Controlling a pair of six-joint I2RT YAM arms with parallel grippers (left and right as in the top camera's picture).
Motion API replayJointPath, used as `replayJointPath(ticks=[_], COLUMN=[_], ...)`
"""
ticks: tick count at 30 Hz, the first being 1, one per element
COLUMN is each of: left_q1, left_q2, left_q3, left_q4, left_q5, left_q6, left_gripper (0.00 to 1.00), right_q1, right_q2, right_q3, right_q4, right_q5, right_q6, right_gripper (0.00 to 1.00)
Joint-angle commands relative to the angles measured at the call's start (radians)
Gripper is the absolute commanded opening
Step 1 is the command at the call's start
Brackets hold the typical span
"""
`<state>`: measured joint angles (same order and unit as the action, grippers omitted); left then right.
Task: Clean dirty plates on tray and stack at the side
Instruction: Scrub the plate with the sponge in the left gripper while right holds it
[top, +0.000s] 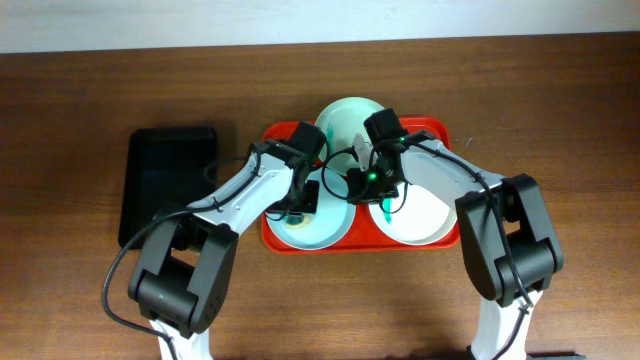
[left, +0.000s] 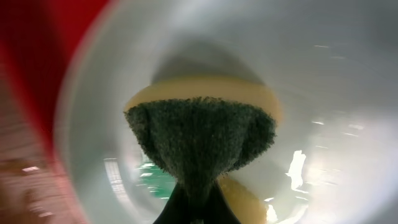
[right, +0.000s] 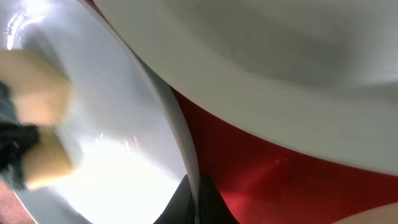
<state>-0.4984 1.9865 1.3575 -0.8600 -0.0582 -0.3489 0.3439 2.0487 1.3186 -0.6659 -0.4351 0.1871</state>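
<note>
Three white plates lie on the red tray: one at the back, one front left, one front right. My left gripper is shut on a yellow sponge with a dark green scouring face and presses it into the front left plate, next to a teal smear. My right gripper is shut on that plate's right rim. The jaws pinch the rim from both sides. The sponge also shows in the right wrist view.
A black tray lies on the wooden table left of the red tray. In the right wrist view the back plate sits close above the held rim, with the red tray floor between them.
</note>
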Motion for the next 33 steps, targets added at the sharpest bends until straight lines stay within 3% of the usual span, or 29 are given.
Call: replayJointPath(ticks=[1,4,7,14,15,25,33], left_q1=[0.004,0.004,0.004,0.024,0.026,0.045,0.065], left_q2=[0.009,0.008,0.005,-0.006,-0.003,0.058,0.061], left_q3=[-0.003,0.003,0.036,0.112,0.109,0.049,0.006], left_q4=[-0.016,-0.016,-0.024,0.023,0.037,0.06,0.038], left_q5=[-0.281,-0.35,-0.282,0.235,0.256,0.108,-0.278], left_q6=[-0.007,-0.055,-0.063,-0.1,-0.1,-0.1,-0.11], left_gripper=[0.0,0.0,0.0,0.0,0.0,0.0,0.0], right_q1=[0.005,0.005,0.005,0.005,0.005,0.005,0.005], right_q2=[0.022,0.022,0.022,0.022,0.022,0.022,0.022], right_q3=[0.0,0.0,0.0,0.0,0.0,0.0,0.0], right_q4=[-0.011,-0.012,-0.012,-0.012,-0.011,-0.011,-0.01], right_q5=[0.051,0.051,0.051,0.051,0.051,0.051,0.051], right_q6=[0.001,0.001,0.001,0.004,0.004,0.004,0.004], right_gripper=[0.04,0.04,0.04,0.04,0.04,0.04,0.04])
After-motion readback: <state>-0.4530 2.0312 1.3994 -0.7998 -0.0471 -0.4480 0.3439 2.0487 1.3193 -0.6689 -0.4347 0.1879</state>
